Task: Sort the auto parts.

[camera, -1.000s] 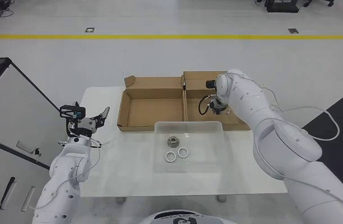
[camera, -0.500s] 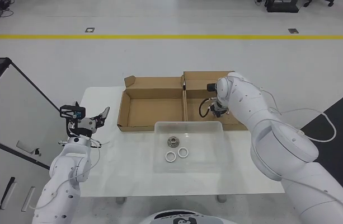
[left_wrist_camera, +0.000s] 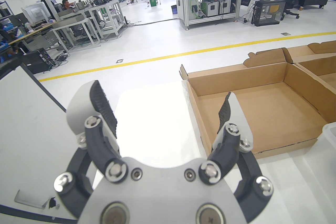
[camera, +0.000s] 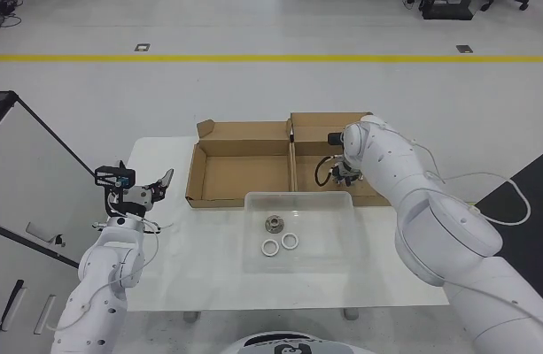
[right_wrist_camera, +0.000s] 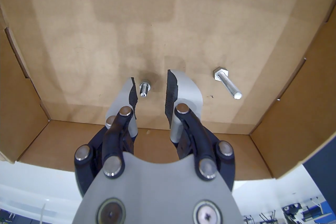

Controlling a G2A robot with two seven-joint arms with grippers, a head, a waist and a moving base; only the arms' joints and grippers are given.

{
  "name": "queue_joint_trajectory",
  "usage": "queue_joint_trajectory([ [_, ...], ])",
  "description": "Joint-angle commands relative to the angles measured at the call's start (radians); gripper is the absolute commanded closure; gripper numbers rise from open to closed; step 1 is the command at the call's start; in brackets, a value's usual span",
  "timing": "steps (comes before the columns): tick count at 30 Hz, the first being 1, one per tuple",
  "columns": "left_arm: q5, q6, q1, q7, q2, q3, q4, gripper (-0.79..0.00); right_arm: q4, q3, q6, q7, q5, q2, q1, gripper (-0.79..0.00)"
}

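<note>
Inside the plain brown cardboard box (right_wrist_camera: 78, 12), a long bolt (right_wrist_camera: 227, 83) and a short bolt (right_wrist_camera: 144, 88) are shining silver.

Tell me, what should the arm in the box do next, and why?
Probably lift the right gripper straight up: its fingers are open, the small bolt rests on the cardboard box floor between them, and rings wait in the clear bin.

Long bolt (right_wrist_camera: 227, 83) bright threaded metal; cardboard box (right_wrist_camera: 105, 12) matt, brown; tub (camera: 329, 239) clear glossy plastic; right hand (right_wrist_camera: 151, 78) pads (right_wrist_camera: 170, 93) black, ribbed.
</note>
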Motion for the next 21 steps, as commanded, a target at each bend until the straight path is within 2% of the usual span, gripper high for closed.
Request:
queue_joint_trajectory([
  [1,0.000,0.000,0.000,0.000,0.000,0.000,0.000,-0.785,0.001,0.003,-0.002,-0.006,0.000,0.000,0.001,-0.259],
  [7,0.000,0.000,0.000,0.000,0.000,0.000,0.000,-0.785,0.006,0.021,-0.014,-0.046,0.015,0.002,0.007,-0.299],
  [11,0.000,0.000,0.000,0.000,0.000,0.000,0.000,-0.785,0.008,0.041,-0.029,-0.073,0.037,0.007,0.020,-0.382],
  [12,0.000,0.000,0.000,0.000,0.000,0.000,0.000,-0.785,0.009,0.045,-0.034,-0.081,0.042,0.009,0.025,-0.449],
  [14,0.000,0.000,0.000,0.000,0.000,0.000,0.000,-0.785,0.011,0.055,-0.042,-0.098,0.051,0.014,0.033,-0.773],
  [21,0.000,0.000,0.000,0.000,0.000,0.000,0.000,-0.785,-0.001,0.096,-0.075,-0.129,0.102,0.030,0.055,-0.785],
])
